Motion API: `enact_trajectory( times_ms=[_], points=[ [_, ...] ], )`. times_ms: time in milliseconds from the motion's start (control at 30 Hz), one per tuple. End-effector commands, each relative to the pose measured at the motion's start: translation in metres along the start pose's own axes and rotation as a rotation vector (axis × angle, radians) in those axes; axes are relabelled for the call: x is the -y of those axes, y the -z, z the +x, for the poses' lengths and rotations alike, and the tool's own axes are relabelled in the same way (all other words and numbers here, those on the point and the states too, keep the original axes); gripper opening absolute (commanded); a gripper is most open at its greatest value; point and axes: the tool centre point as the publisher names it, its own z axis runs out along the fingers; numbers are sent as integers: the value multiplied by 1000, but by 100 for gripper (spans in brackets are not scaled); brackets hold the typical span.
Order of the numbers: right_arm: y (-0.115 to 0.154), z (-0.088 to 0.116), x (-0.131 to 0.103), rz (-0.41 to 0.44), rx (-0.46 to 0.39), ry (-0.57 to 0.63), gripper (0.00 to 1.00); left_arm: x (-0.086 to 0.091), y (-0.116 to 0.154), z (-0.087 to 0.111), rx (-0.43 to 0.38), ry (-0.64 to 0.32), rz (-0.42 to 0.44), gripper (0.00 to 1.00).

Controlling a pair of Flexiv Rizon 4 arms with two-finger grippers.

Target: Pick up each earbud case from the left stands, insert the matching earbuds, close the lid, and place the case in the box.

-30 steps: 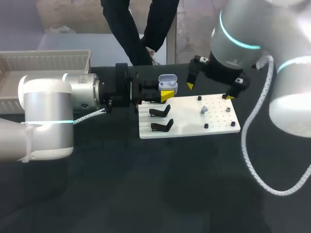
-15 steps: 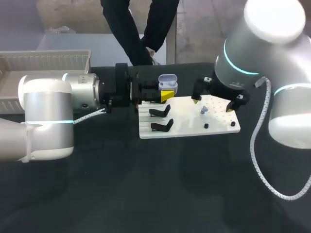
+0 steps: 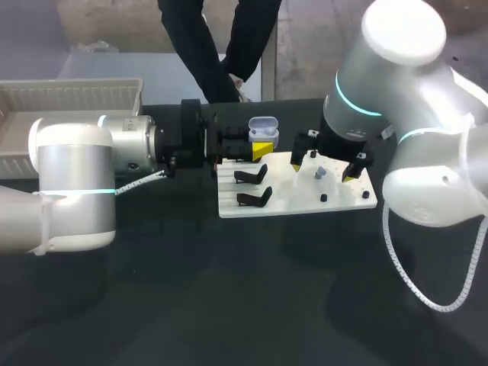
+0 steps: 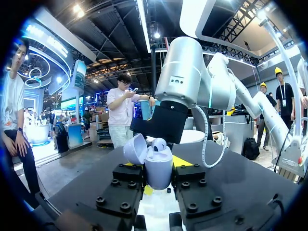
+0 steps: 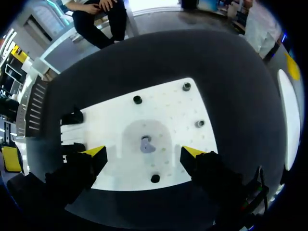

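1. earbud case (image 3: 264, 126) is clamped in the left gripper (image 4: 158, 179), held up over the far left corner of the white board (image 3: 297, 202) and clear of the worktop (image 3: 229, 297).
2. the worktop is a dark, matte sheet. the white board lies flat on it toward the far edge, roughly midway between the left and right edges.
3. the case is pale lavender-white, rounded and upright, with its lid swung open and tipped back. a rounded pale shape shows in its mouth; whether that is an earbud cannot be told. both black fingers press its sides.
4. along the board's left edge stand two black stands (image 3: 254, 199), one nearer and one farther, just below the held case.
5. over the board's right half hangs the right gripper (image 5: 144, 155), fingers spread wide. one yellow tip is on each side of a small grey-lavender earbud (image 5: 146, 144) lying on the board, and neither touches it. whether the tips touch the board cannot be told.
6. small black pegs (image 5: 155, 178) dot the board around the earbud, one by the near edge and others toward the far and right edges.
7. the right arm (image 3: 396, 76) leans in over the board's far right corner and hides part of it in the head view.
8. the left arm (image 3: 76, 183) lies along the worktop's left side, pointing at the board.
9. a white ribbed box (image 3: 76, 95) sits by the worktop's far left corner, well apart from the board.
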Motion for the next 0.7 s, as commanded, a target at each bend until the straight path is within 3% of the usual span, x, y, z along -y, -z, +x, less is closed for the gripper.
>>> enact_trajectory(
  times_ms=[33,167,300,467,533,700],
  points=[
    [-6,-3,-1,2,-13,1,100,1,0,1,5,-5,-7,0],
    [-7,-2,1,5,-15,-3,97,1,0,1,5,-5,-7,0],
    [-8,-3,3,2,-16,-13,80,1,0,1,5,-5,-7,0],
    [-7,-3,3,1,-17,-14,64,1,0,1,5,-5,-7,0],
    [-7,-3,3,1,-17,-14,51,1,0,1,5,-5,-7,0],
    [-10,-4,3,1,-20,-19,47,1,0,1,5,-5,-7,0]
  ],
)
